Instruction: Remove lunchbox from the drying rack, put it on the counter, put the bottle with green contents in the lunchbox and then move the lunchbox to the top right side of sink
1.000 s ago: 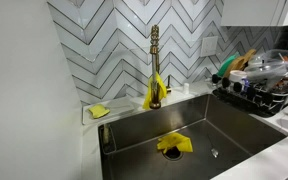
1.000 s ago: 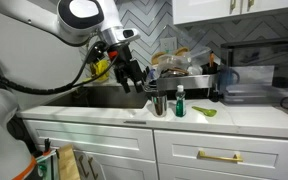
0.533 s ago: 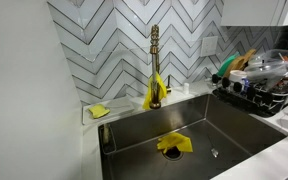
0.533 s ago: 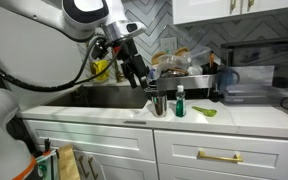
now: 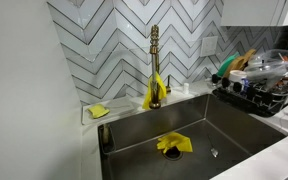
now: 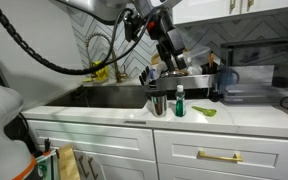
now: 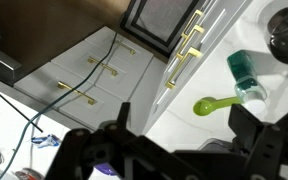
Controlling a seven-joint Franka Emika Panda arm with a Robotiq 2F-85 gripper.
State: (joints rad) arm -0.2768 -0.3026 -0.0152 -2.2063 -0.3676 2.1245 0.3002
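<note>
The clear lunchbox (image 5: 280, 61) lies on top of the crowded black drying rack (image 5: 259, 92), to the right of the steel sink (image 5: 199, 120). In an exterior view my gripper (image 6: 170, 52) hangs in the air near the rack (image 6: 189, 75), apart from it. In the wrist view my gripper (image 7: 184, 138) is open and empty, its fingers (image 7: 120, 122) wide apart. The bottle with green contents (image 6: 180, 100) stands on the white counter (image 6: 249, 116) in front of the rack. It also shows in the wrist view (image 7: 246, 69).
A green spoon (image 6: 207, 111) lies by the bottle, and a steel cup stands at its other side. A brass tap (image 5: 154, 60) rises behind the sink, and a yellow cloth (image 5: 174, 143) lies in the basin. Cabinets hang above the rack.
My arm has swung up and across towards the drying rack. The gripper stays open and nothing else has moved.
</note>
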